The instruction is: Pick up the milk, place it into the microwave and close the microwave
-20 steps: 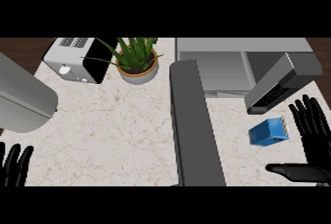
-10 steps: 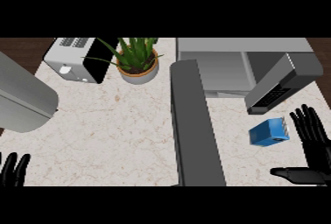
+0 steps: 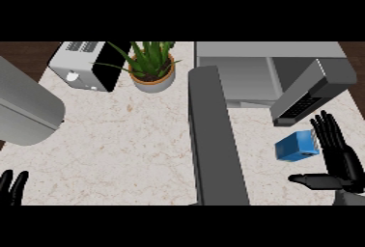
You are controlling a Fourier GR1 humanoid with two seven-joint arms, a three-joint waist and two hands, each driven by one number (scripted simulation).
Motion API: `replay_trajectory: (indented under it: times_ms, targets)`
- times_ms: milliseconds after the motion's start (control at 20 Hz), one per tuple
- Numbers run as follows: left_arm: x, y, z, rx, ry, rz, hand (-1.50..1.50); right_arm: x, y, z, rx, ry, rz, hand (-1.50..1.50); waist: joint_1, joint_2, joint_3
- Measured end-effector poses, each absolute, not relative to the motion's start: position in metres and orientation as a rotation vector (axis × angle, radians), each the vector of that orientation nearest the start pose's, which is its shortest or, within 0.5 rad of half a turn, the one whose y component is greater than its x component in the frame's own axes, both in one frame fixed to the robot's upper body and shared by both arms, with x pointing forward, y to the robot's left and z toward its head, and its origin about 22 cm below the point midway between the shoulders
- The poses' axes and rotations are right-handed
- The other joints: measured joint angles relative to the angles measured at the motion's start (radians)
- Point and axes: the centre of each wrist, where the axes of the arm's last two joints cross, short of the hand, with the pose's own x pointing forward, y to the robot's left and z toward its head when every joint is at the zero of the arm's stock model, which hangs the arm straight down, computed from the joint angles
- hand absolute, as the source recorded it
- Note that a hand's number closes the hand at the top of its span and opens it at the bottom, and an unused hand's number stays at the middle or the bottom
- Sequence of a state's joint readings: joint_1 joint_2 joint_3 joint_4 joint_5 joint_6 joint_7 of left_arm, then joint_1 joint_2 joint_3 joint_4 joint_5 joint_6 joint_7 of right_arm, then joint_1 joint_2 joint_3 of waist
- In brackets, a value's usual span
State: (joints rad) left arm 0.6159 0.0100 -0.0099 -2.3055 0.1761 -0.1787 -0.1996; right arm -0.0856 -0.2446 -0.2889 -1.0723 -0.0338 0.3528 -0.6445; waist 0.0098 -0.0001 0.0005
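Note:
A small blue milk carton lies on the counter at the right, just in front of the microwave. The microwave stands open at the back right, its door swung out toward me left of the carton. My right hand is open with straight fingers, just right of the carton and apart from it; the thumb points left below the carton. My left hand shows only as upright fingers at the bottom left corner, resting.
The microwave door's long dark grey panel runs down the middle of the counter. A potted green plant and a toaster stand at the back left. A large grey curved object fills the left edge.
My right hand has edged slightly left, staying open beside the carton. The left hand has sunk lower at the bottom left corner. The carton has not moved.

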Motion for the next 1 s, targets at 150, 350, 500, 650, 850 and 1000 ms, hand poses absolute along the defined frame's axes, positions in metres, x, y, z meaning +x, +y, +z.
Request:
replay_trajectory:
  times_ms: [150, 350, 500, 650, 850, 1000]
  targets:
    - [0.097, 0.265, 0.082, -0.012, -1.972, 0.082, -1.5, 0.242, -0.365, -0.07, -0.033, -1.819, 0.077, -1.5, 0.0, 0.0, 0.0]
    - [0.095, 0.263, 0.082, -0.011, -1.968, 0.083, -1.5, 0.248, -0.368, -0.08, -0.135, -1.823, 0.074, -1.5, 0.0, -0.004, -0.004]
    - [0.099, 0.262, 0.079, -0.007, -1.96, 0.084, -1.5, 0.25, -0.378, -0.084, -0.201, -1.836, 0.081, -1.5, -0.001, -0.008, -0.008]
    - [0.098, 0.265, 0.082, -0.006, -1.963, 0.081, -1.5, 0.248, -0.388, -0.09, -0.236, -1.832, 0.081, -1.5, 0.002, -0.009, -0.01]
    - [0.099, 0.264, 0.082, -0.017, -1.966, 0.077, -1.5, 0.242, -0.399, -0.102, -0.167, -1.766, 0.075, -1.5, 0.01, 0.0, -0.003]
    - [0.1, 0.265, 0.081, -0.022, -1.961, 0.077, -1.5, 0.242, -0.396, -0.106, -0.043, -1.724, 0.104, -1.5, 0.011, -0.001, -0.004]
